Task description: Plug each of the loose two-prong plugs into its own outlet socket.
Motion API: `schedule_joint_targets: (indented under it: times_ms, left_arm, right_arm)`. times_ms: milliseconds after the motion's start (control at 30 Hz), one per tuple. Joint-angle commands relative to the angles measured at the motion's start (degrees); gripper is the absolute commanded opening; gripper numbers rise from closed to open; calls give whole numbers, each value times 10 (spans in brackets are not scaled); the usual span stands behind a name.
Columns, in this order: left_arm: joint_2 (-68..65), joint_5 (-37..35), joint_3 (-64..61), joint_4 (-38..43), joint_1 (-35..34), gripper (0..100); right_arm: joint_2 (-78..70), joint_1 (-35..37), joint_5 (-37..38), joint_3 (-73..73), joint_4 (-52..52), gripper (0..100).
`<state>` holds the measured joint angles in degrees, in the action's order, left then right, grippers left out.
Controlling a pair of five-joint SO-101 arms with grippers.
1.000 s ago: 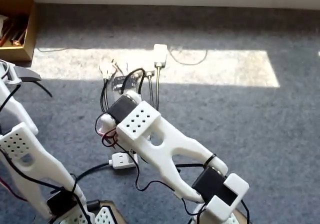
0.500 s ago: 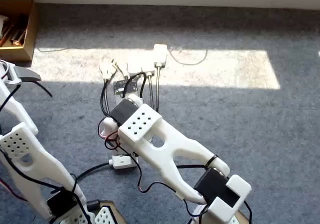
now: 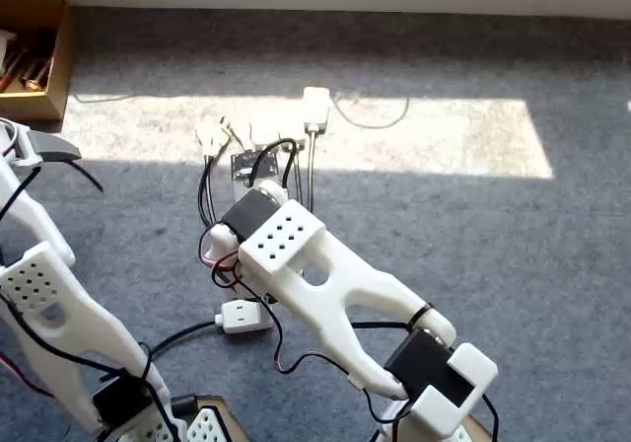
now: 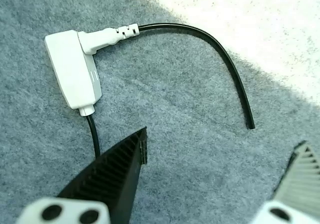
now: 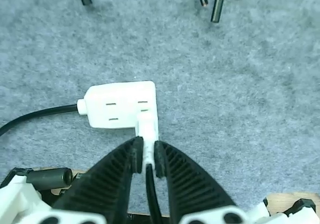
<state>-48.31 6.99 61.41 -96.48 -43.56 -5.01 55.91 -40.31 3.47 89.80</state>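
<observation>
On the floor, in the high view, you have grey carpet crossed by a band of sunlight. A pale wall strip runs along the far edge, and a wooden box sits in the far left corner. Several white plugs lie in the sunlit band, their black cords trailing toward the arms. A white outlet block lies on the shaded carpet just beside the right arm, which stretches over the middle. The left arm stands at the left edge.

In the left wrist view, your left pincer hangs over carpet, fingers spread wide with nothing between them. A white adapter with a ribbed connector lies on the carpet apart from it. A black cord curves from that connector and ends on the carpet.

In the right wrist view, your right pincer is pinching a narrow white plug. The plug touches one corner of the outlet block, which lies slotted face up. The prongs are hidden, so you cannot tell whether the plug is seated. The plug's cord runs back between the fingers.
</observation>
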Motion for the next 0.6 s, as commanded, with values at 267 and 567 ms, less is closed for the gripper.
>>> schedule_joint_targets:
  times_ms: [267, 567]
  left_arm:
    - [7, 3, 23, 6, -2, 421]
    - [7, 4, 23, 6, -5, 421]
  right_arm:
    - [3, -6, -5, -29, -8, 6]
    - [2, -7, 13, -41, -7, 6]
